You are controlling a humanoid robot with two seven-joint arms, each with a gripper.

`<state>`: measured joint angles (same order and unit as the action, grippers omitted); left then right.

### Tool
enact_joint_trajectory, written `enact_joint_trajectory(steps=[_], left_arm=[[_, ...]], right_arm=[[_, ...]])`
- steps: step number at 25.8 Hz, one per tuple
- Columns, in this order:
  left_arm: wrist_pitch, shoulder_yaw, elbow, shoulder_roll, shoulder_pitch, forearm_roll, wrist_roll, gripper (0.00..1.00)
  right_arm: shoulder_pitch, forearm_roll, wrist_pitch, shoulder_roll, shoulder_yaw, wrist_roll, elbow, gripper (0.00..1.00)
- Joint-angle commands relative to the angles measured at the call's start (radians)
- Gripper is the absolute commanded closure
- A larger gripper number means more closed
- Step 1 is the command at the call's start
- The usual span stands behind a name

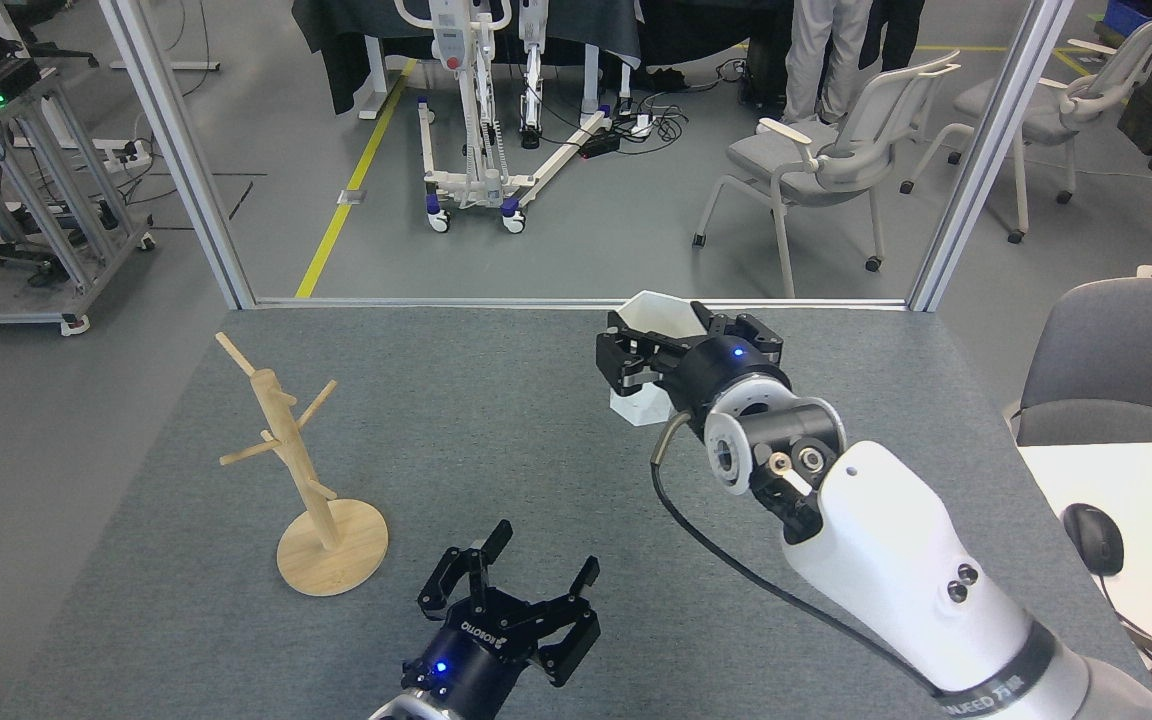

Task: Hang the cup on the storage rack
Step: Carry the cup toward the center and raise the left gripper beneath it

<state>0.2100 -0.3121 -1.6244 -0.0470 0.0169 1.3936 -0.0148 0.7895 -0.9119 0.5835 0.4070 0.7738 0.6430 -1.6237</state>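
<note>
My right gripper [641,362] is shut on the white faceted cup [654,318], held upright above the grey table, right of centre. Only the cup's hexagonal rim and base show around the black fingers; its handle is hidden. The wooden storage rack [298,470] stands on its round base at the table's left, well to the left of the cup, with all its pegs bare. My left gripper [539,553] is open near the front edge, to the right of the rack's base, with nothing between its fingers.
The grey table [496,440] ends at a metal frame rail at the back. A grey chair [1121,360] and a white desk with a mouse [1094,536] stand at the right. Beyond the table are office chairs, a wheeled lift and a person's legs.
</note>
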Motion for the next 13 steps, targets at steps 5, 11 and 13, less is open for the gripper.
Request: enact_joint_trajectory(steps=[5, 11, 13], left_arm=[[-0.003, -0.012, 0.104, -0.062, 0.107, 0.002, 0.001, 0.03], [-0.004, -0.012, 0.205, -0.086, 0.205, 0.002, 0.001, 0.03], [-0.004, -0.012, 0.233, -0.086, 0.233, 0.001, 0.001, 0.03]], right_arm=[[0.010, -0.159, 0.194, -0.076, 0.131, 0.021, -0.002, 0.94], [0.010, -0.209, 0.228, -0.111, 0.163, 0.060, -0.002, 0.94], [0.008, -0.219, 0.228, -0.119, 0.163, 0.063, -0.001, 0.93]])
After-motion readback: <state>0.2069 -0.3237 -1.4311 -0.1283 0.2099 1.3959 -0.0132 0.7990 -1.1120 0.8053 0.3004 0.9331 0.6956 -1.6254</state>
